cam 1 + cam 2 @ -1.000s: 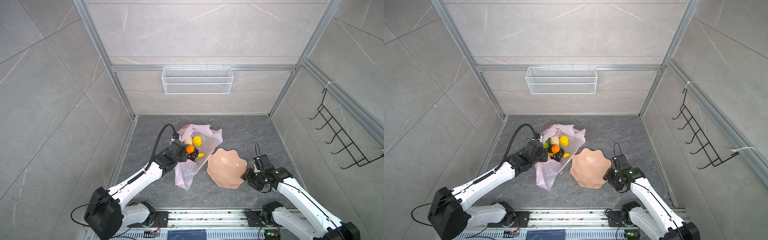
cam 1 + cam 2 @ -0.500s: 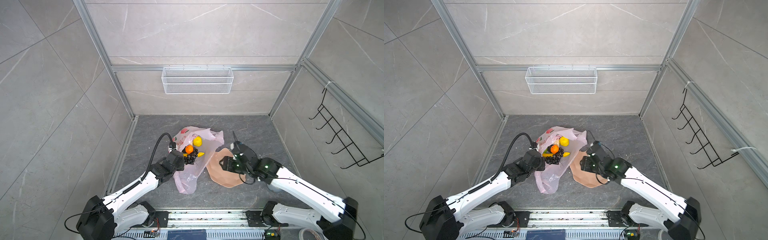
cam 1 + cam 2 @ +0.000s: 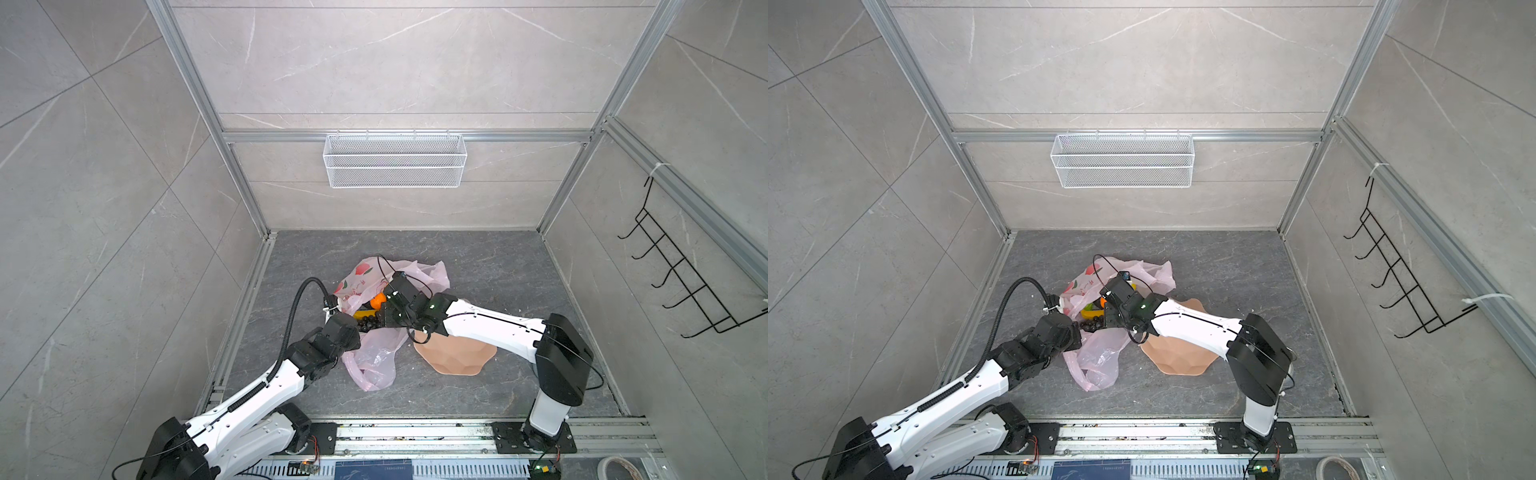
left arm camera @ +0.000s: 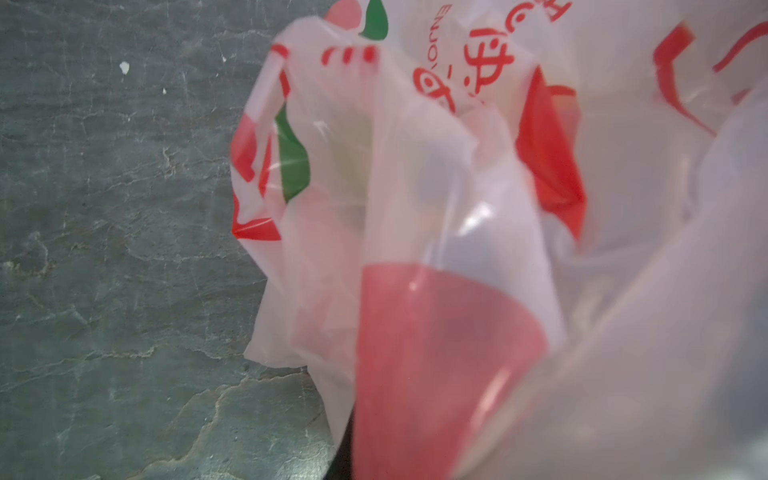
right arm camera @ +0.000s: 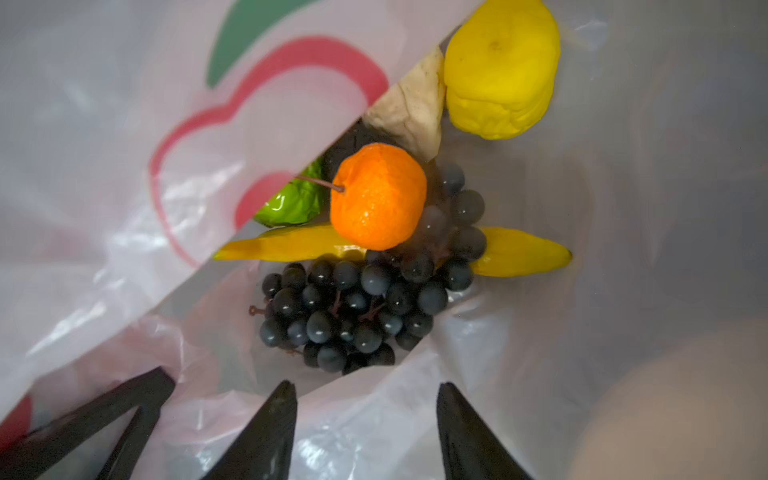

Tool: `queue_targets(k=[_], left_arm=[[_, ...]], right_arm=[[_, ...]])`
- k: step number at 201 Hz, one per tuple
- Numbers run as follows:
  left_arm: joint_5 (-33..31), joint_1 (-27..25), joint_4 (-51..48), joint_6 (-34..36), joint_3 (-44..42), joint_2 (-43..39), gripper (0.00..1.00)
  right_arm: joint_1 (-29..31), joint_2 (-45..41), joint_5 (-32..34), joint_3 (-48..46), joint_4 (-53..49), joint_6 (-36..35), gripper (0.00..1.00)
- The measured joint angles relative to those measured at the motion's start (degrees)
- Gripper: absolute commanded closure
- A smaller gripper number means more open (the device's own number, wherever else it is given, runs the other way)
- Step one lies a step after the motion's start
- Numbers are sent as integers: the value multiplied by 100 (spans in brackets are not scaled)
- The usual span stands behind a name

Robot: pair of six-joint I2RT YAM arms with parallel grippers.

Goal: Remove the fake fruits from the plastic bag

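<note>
Grey stone worktop (image 3: 478,266). Plate (image 3: 457,357) nearest, visible part bare. Left jaws together, pinching bag (image 3: 370,361) rim; right jaws apart over grapes (image 5: 345,311). Orange (image 5: 378,195), banana (image 5: 519,253), other fruits inside; none out yet.

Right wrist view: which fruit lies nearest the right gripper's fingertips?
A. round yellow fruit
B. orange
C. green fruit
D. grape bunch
D: the grape bunch sits just beyond the open right gripper, inside the bag; the orange lies farther on.
</note>
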Motion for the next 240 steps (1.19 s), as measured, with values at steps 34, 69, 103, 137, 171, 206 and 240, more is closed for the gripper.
queue_targets(k=[34,69,103,137,171,206,240], left_arm=[[-125,0,-70,-179,-15,22,100],[-365,2,-175,-221,-15,20,100],[-505,317,-518,-212,-15,-13,100],[-190,1233,-734,-133,-13,-654,100],[94,1508,-863,85,-15,-1257,100],[763,1331,-614,402,-15,-1117,100],[861,396,-190,529,-15,-404,100]], right_arm=[[-245,199,122,-2,-92,-20,42],[-337,197,162,-120,13,-109,42],[-376,238,170,-9,37,-299,42],[-544,546,164,446,125,-470,41],[-632,1005,166,1062,125,-616,40],[-627,1126,164,1123,133,-734,40],[-625,1298,146,1126,151,-839,38]])
